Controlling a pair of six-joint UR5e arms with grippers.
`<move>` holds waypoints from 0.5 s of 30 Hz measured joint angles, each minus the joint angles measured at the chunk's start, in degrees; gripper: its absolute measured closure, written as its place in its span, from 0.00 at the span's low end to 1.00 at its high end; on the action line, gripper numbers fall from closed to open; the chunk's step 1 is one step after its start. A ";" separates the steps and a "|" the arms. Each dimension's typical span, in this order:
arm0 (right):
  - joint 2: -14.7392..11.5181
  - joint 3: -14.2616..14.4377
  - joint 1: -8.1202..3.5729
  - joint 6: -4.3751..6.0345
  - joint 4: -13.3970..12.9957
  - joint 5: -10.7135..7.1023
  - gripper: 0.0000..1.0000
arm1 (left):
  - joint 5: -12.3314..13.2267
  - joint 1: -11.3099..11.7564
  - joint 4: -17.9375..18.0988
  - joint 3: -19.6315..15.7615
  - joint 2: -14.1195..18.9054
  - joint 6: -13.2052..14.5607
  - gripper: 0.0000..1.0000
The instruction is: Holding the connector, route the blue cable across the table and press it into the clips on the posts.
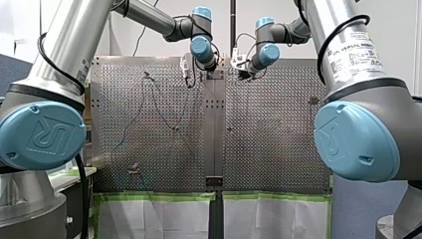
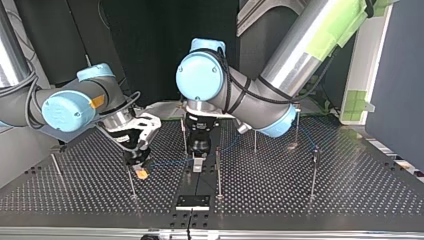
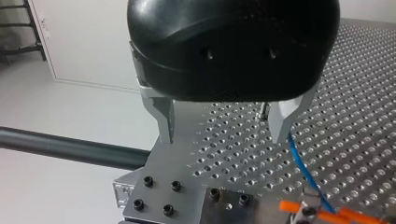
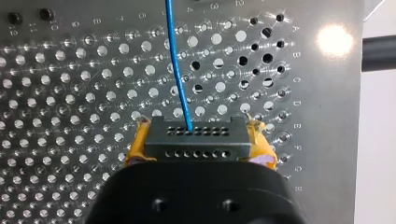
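Between the yellow pads [image 4: 138,145] of my right gripper [image 4: 200,140], closest to its wrist camera, sits the dark grey, rectangular plastic connector [image 4: 194,148] with its two rows of small holes. The pads are clamped on its short ends, so the grip looks square. From the middle of the connector's far face the thin blue cable [image 4: 178,70] leaves straight ahead. The connector's long axis is at right angles to the gripper's reach, low over the silver perforated metal table [image 4: 70,93].

Further along that reach, in the top view, the cable crosses from the view's left toward its right and passes by my black left gripper [image 3: 224,125], which hangs point-down over the table's middle seam. Its bare metal fingers [image 3: 164,119] stand wide apart and hold nothing. In the left wrist view the cable lies at the tip of one finger rather than midway in the gap; whether it is inside the gap I cannot tell. So my left arm is the nearer one to the free span, while my right arm has the cable's end.

Beyond, thin upright metal posts [image 2: 218,172] rise from the table: one just beside the left gripper, another just beside the connector, others well apart toward the top view's right. There the cable seems to reach the top of a far post. The clips are too small to make out. I judge that the coming move turns on the cable lying crosswise to the left gripper's gap. The fingers must straddle it squarely before they can press it onto the neighbouring post.
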 joint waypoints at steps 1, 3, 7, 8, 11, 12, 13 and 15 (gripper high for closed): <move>0.00 0.00 -0.01 0.00 0.00 -0.01 1.00 | -0.14 -0.15 -0.27 -0.01 0.04 0.02 0.00; 0.00 0.00 -0.04 0.00 0.00 0.00 1.00 | -0.43 -0.56 -1.09 -0.06 0.06 0.12 0.00; 0.00 0.00 -0.03 0.01 0.00 -0.01 1.00 | -0.66 -1.54 -2.90 -0.06 0.09 0.40 0.00; 0.00 0.00 -0.03 0.02 0.00 -0.01 1.00 | -0.71 -1.77 -3.20 -0.07 0.09 0.43 0.00; 0.00 0.00 -0.04 0.05 0.00 0.00 1.00 | -1.26 -2.55 -3.78 -0.12 0.09 0.52 0.00; 0.00 0.00 -0.04 0.06 0.00 0.00 1.00 | -1.60 -2.85 -3.80 -0.21 0.08 0.57 0.00; 0.00 0.00 -0.04 0.07 0.00 0.00 1.00 | -1.79 -3.02 -3.73 -0.31 0.08 0.62 0.00; 0.00 0.00 -0.04 0.07 0.00 0.00 1.00 | -2.07 -3.30 -3.28 -0.59 0.03 0.67 0.00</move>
